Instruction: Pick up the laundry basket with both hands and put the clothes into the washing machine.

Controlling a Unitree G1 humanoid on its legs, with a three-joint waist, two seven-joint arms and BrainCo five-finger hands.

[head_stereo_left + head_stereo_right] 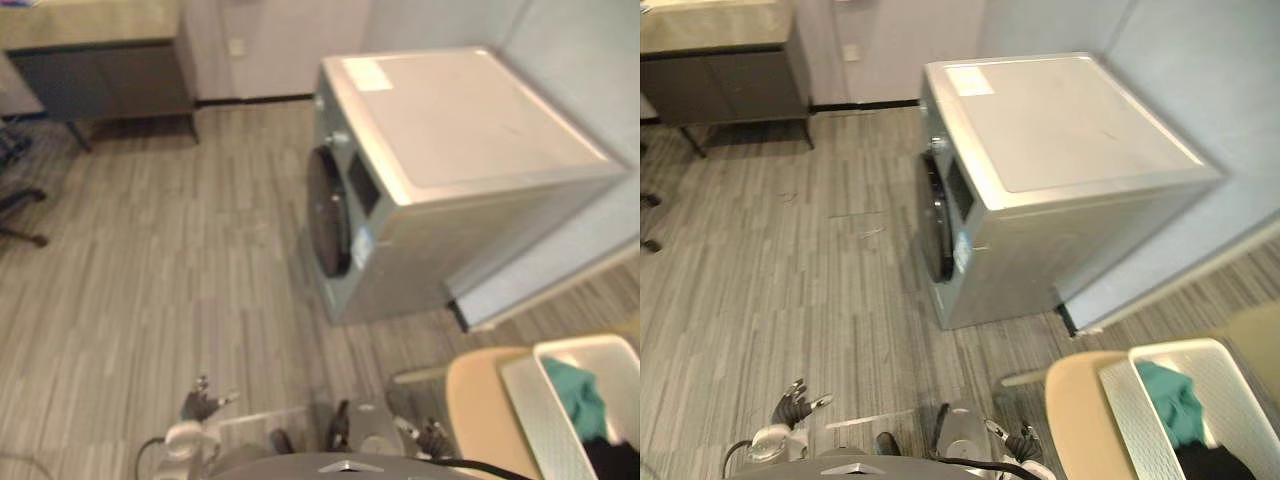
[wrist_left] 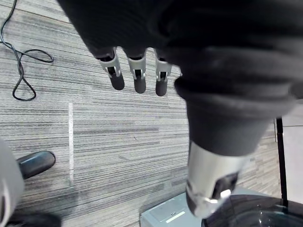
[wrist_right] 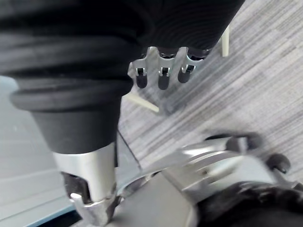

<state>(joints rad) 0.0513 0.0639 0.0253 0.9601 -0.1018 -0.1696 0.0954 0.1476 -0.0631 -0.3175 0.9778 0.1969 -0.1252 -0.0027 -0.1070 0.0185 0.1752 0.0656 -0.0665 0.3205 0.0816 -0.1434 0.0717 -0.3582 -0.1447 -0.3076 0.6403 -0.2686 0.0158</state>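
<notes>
The left hand (image 2: 138,72) is hanging low over the grey striped floor (image 1: 790,260). Its fingers are pointing out almost straight, with the thumb off to one side. It is holding nothing and touching nothing.

The right hand (image 3: 163,71) is also hanging over the floor, on the robot's right side. Its fingers are loose and only a little bent. It is holding nothing too. It is hanging near the edge of the round tan table top (image 1: 1075,420) but is not touching it.

The white plastic laundry basket with holes in its walls (image 1: 1127,420) is sitting on that tan table, at the robot's right. Its open top is facing up. Its long side is running from close to the robot away towards the wall, and its near end is running off the bottom of the view. Both hands are apart from it, and the left hand is well away.

A crumpled blue-green cloth (image 1: 1170,400) is lying inside the basket. A dark cloth (image 1: 1215,462) is lying just beside it, nearer the robot.

The big silver-grey box-shaped washing machine (image 1: 1060,120) is standing farther off, against the wall. Its round dark door (image 1: 933,220) is facing the robot's left.
</notes>
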